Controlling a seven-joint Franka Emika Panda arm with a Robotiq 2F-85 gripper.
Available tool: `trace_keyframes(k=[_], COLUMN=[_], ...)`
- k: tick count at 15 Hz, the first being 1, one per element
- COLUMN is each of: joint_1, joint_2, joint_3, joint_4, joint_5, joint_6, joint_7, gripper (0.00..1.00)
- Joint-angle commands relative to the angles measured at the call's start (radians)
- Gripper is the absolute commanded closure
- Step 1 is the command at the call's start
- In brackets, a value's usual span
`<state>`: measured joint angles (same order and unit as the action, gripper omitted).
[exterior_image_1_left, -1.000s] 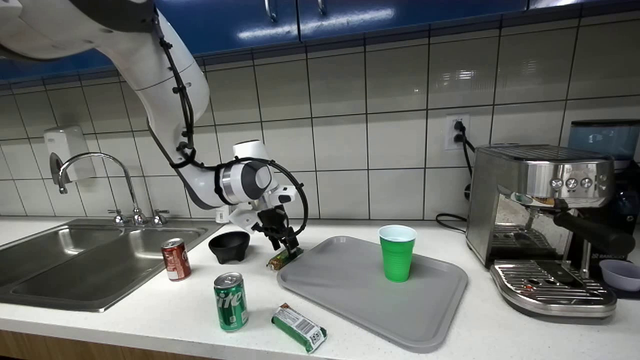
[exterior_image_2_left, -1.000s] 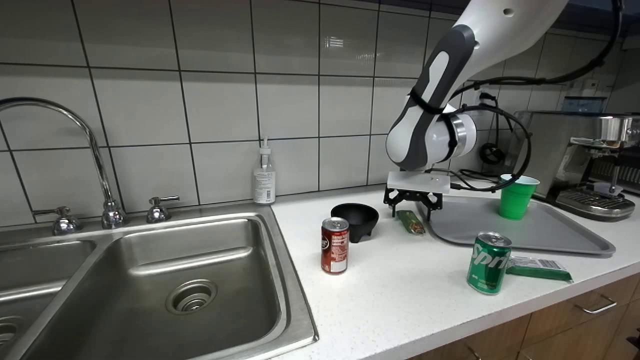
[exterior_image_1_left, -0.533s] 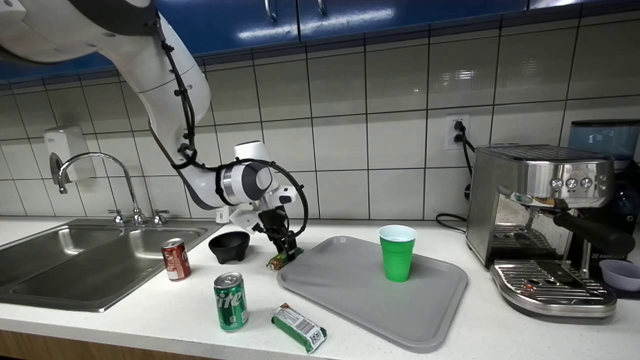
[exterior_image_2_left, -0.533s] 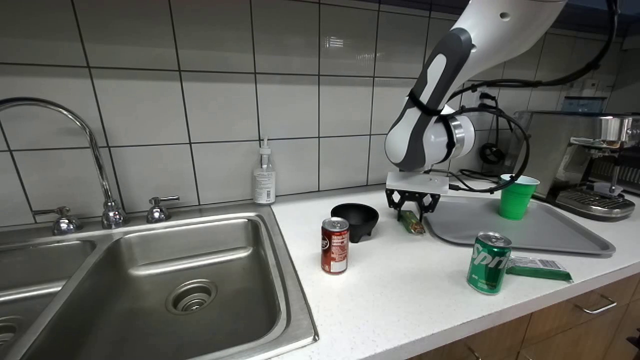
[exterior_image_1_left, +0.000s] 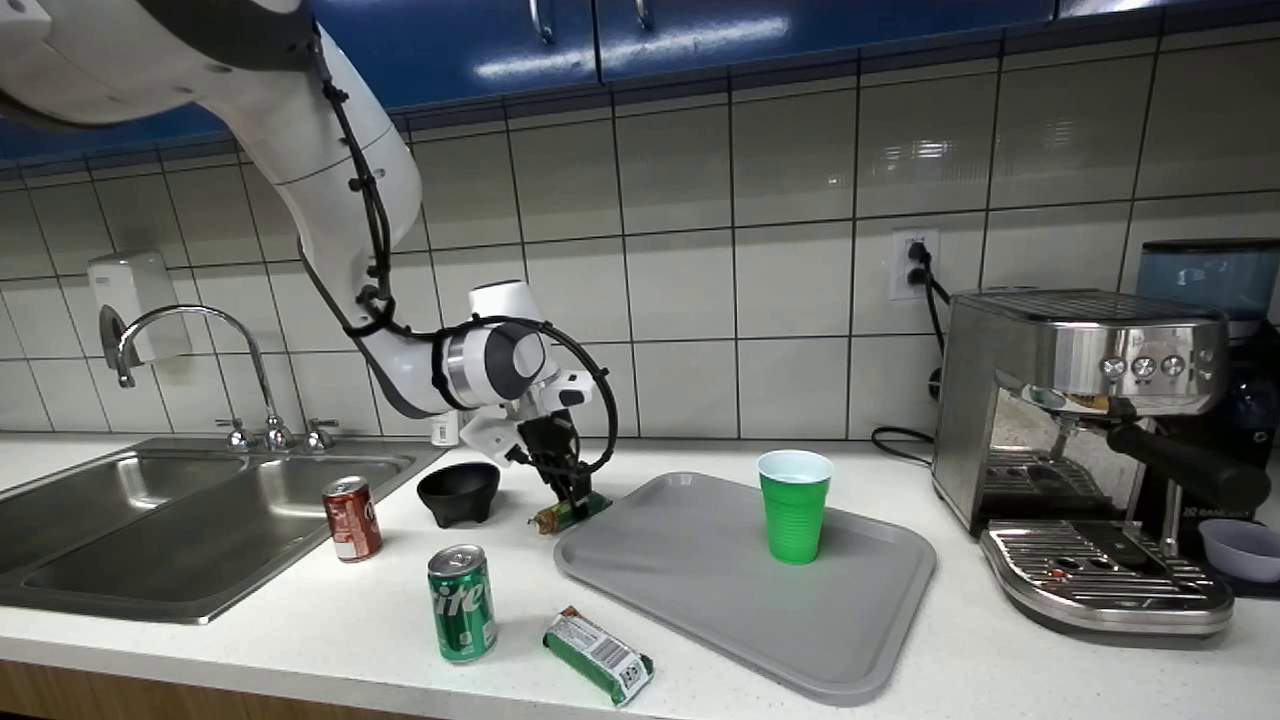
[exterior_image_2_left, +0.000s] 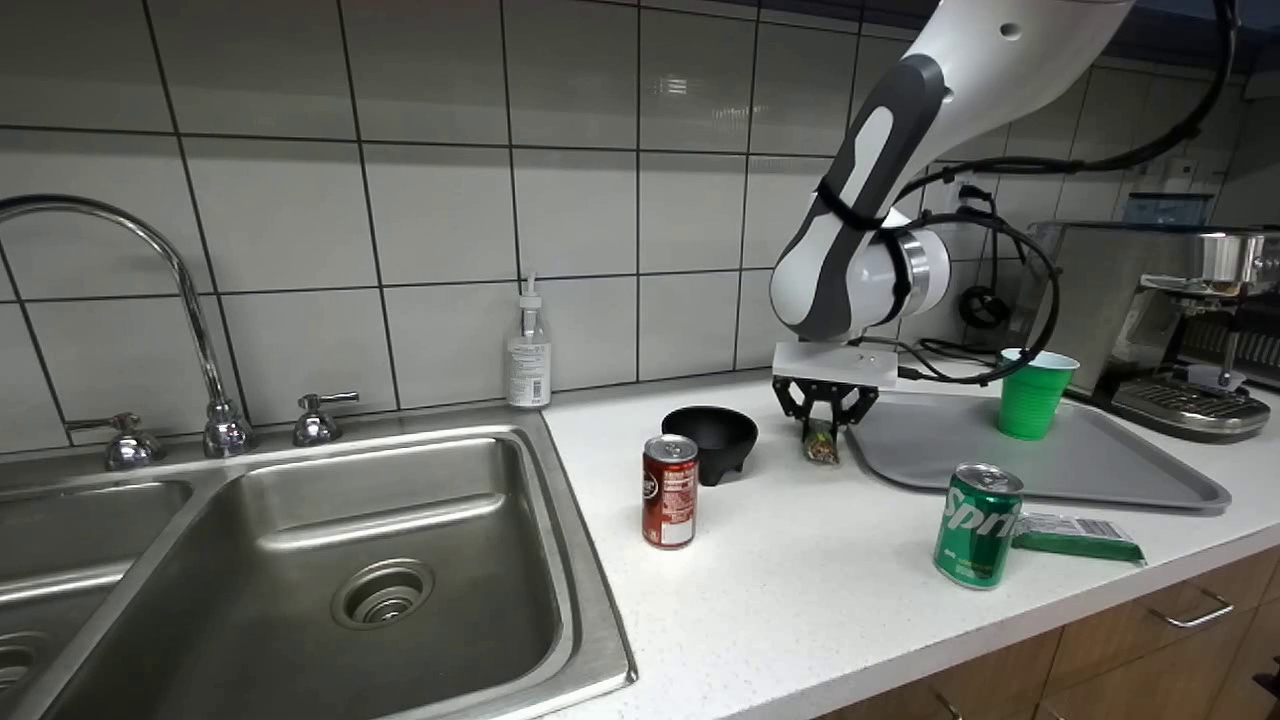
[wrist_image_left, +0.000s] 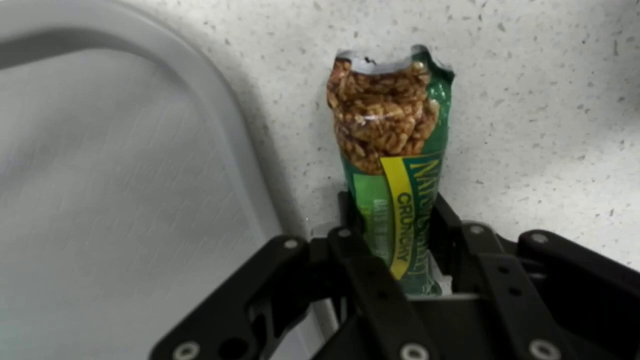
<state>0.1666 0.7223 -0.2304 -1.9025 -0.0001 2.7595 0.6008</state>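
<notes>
Lying nearest, toward the front edge of the counter (exterior_image_1_left: 370, 620), is a loose bar (exterior_image_1_left: 597, 655) in a green wrapper, w/ a green soda can (exterior_image_1_left: 462, 605) upright just left of it. Next back: a gray tray (exterior_image_1_left: 680, 560) on the right w/ a green cup (exterior_image_1_left: 795, 515) on it, and a red soda can (exterior_image_1_left: 352, 520) on the left. Farther in, b/w black bowl (exterior_image_1_left: 455, 495) and tray, is the snack bar (wrist_image_left: 390, 125), down at counter level AFAICT, one end poking out toward the near side. The gripper (wrist_image_left: 393, 210) has it pinched by its long sides, jaws now only partly apart. Just changed: a sec ago they stood wide either side of it and the bar lay askew; now it's swung straight b/w them, so the grip looks abt. made, tho how firm I can't tell. Beyond: sink (exterior_image_2_left: 250, 620) left, coffee machine (exterior_image_1_left: 1070, 350) right, and on the far side a pump bottle (exterior_image_2_left: 528, 365) by the tiled wall (exterior_image_1_left: 680, 390).
</notes>
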Motion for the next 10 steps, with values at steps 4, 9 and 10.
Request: trace_keyframes(k=[4, 9, 10], joint_1=[-0.018, -0.030, -0.032], joint_2=[-0.057, -0.083, -0.085], joint_3=[-0.004, -0.029, -0.036], joint_4=[-0.022, -0.035, -0.036], joint_5=[0.016, 0.013, 0.013], joint_6=[0.035, 0.054, 0.056], joint_7=[-0.039, -0.035, -0.034], gripper=[0.89, 0.89, 0.89])
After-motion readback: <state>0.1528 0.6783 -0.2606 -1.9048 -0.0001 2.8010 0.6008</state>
